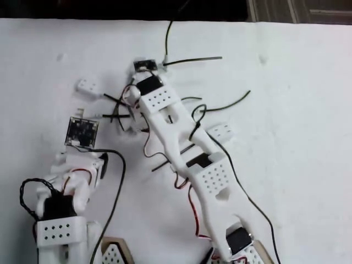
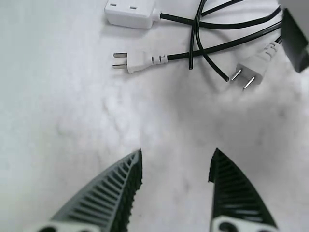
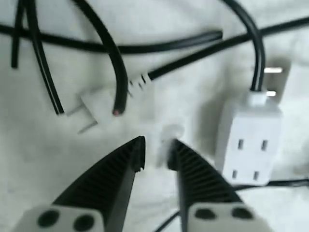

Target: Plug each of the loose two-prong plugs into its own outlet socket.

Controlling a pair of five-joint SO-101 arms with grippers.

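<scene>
Beyond the left hand (image 2: pixel 177 152), open like the right hand (image 3: pixel 155 141), lie two plugs (image 2: pixel 137 62) (image 2: pixel 251 72) and one outlet socket (image 2: pixel 130 12).

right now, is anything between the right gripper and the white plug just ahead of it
Yes, in part. The cloth between the right gripper and the white plug is bare, but a loose black cable end lies across the plug's body, so a grasp there would likely catch the cable too.
</scene>
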